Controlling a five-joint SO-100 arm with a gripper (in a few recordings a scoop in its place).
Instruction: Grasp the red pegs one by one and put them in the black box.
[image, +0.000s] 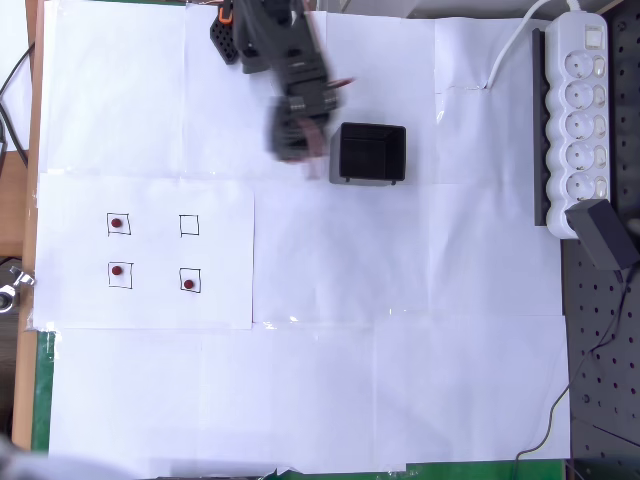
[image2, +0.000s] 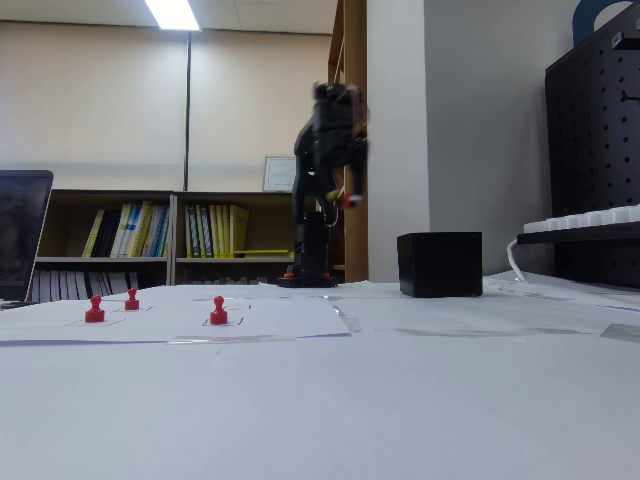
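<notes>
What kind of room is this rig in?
Probably an office or lab. The fixed view shows bookshelves with books along the back wall and a ceiling strip light. The table is covered in white paper, with a power strip at its edge.

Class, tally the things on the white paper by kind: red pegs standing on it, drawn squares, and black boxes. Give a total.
Red pegs on the paper: 3
Drawn squares: 4, one of them empty
Black box: 1
Total: 8
A small red thing shows at the blurred gripper in the fixed view, possibly a fourth peg.
</notes>
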